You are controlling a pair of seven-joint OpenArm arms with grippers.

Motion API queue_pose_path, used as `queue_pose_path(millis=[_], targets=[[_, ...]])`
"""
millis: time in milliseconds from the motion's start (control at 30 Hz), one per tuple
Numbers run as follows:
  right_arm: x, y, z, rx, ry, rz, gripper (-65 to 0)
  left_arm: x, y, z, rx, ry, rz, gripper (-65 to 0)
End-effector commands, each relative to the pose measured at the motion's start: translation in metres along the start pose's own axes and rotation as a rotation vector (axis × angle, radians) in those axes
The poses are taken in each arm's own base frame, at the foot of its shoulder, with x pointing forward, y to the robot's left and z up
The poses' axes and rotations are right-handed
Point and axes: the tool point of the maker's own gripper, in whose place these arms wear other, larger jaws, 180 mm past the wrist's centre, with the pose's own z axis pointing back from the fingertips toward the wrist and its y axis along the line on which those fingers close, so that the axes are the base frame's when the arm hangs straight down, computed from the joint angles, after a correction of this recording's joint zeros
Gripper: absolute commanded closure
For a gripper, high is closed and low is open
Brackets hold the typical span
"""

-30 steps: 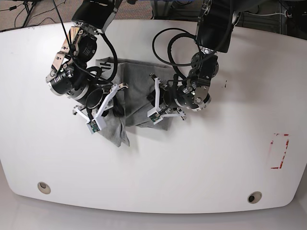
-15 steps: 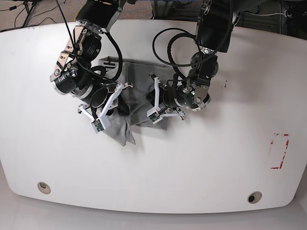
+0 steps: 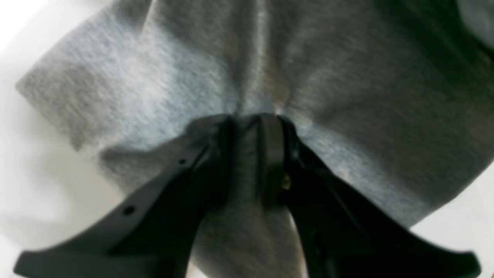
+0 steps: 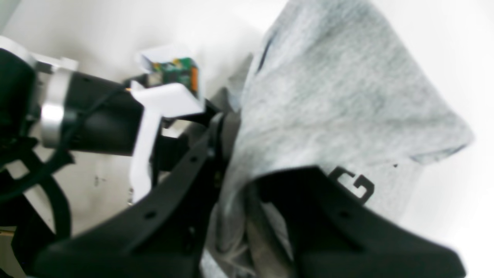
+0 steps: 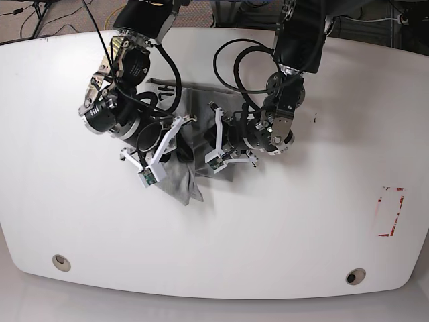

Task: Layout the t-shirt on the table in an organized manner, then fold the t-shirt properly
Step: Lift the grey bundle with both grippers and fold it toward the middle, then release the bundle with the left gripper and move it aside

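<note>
T-shirt (image 5: 190,144): bunched near the desk (image 5: 281,228) far edge, centre. Soft, light, limp fabric; grip hems or shoulders. Left pincer (image 3: 251,127) and right pincer (image 4: 235,193) each pinch a fold.

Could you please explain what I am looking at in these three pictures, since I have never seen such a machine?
It is a robot with two arms over a white table, each ending in a two-fingered end effector. The base view looks down from above; the other two come from cameras on the wrists, just behind the fingers. A grey t-shirt with black lettering lies bunched between the arms. The left end effector pinches a ridge of the cloth, seen close up in its wrist view. The right end effector also grips a fold, and its view shows the other arm nearby. On the table's right side is a red rectangle mark.
</note>
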Motion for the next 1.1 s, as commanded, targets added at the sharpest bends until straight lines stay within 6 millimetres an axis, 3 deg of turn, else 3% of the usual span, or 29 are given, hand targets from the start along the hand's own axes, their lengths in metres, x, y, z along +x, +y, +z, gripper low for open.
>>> queue_pose_path(millis=[0,167,267,500,633,867,1067], targets=[[0.022,0.002,0.003,0.008,-0.075,0.022,-0.8,-0.064,-0.006,-0.003,0.006,0.268,-0.031,-11.1],[0.023,0.003,0.003,0.013,-0.078,0.024,-1.4,-0.061,-0.007,-0.003,-0.003,0.255,-0.021,-11.4],[0.024,0.006,0.002,0.023,-0.081,0.028,-10.0,-0.055,-0.009,-0.003,-0.024,0.217,0.013,-11.5],[0.028,0.026,-0.005,0.074,-0.075,0.077,-46.0,-0.041,0.006,0.004,-0.027,0.13,0.114,-17.5],[0.031,0.03,-0.003,0.085,-0.089,0.082,-58.8,-0.036,0.008,0.006,-0.036,0.103,0.133,-20.8],[0.039,0.026,0.007,0.113,-0.154,0.028,-60.4,-0.011,0.012,0.013,-0.05,0.018,0.143,-21.4],[0.034,0.002,0.018,0.056,-0.156,0.008,-60.4,0.011,0.021,0.03,-0.023,-0.066,0.125,-21.5]])
